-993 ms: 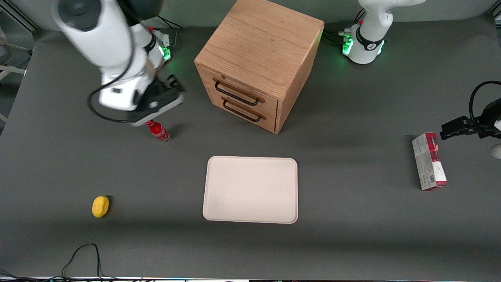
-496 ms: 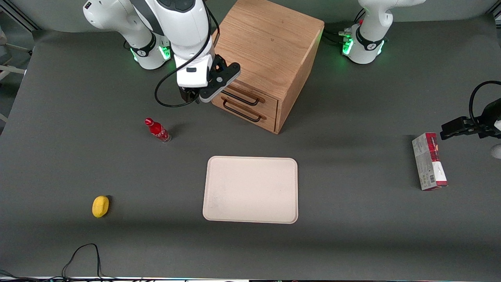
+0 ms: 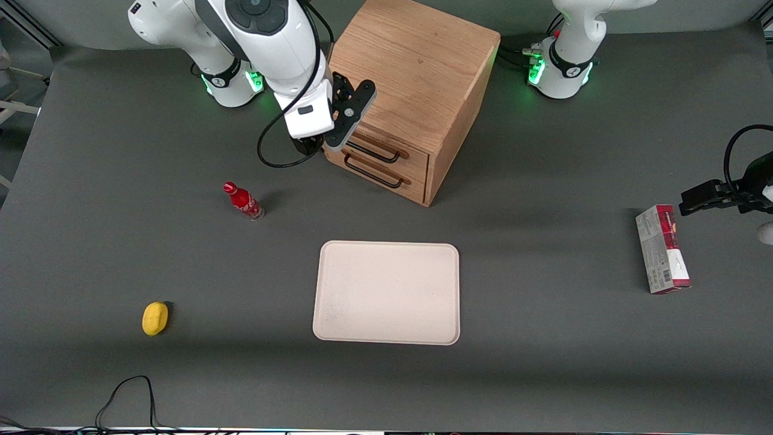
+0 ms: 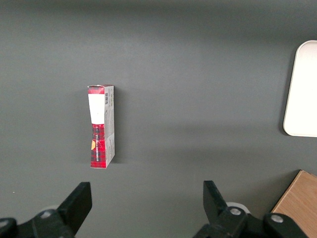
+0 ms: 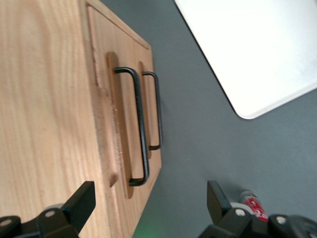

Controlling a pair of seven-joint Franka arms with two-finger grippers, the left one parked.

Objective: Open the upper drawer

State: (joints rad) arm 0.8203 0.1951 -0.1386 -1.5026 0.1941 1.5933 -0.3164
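The oak cabinet [image 3: 410,72] stands near the back of the table, its two drawers facing the front camera at a slant. The upper drawer [image 3: 386,144] is shut; its thin black bar handle [image 3: 365,147] lies just above the lower drawer's handle [image 3: 373,173]. My gripper [image 3: 314,144] hangs in front of the cabinet at the working arm's end of the upper handle, without touching it. In the right wrist view the gripper [image 5: 148,210] is open, and the upper handle [image 5: 141,134] ends just ahead of the gap between the fingers [image 5: 77,206], beside the lower handle [image 5: 157,111].
A small red bottle [image 3: 243,201] stands nearer the front camera than my gripper. A cream tray [image 3: 386,293] lies in front of the cabinet. A yellow object [image 3: 155,318] sits toward the working arm's end, and a red-and-white box [image 3: 662,249] toward the parked arm's end.
My arm has swung from above the red bottle over to the cabinet's front. In the last half second the hand turned and drew closer to the upper handle's end.
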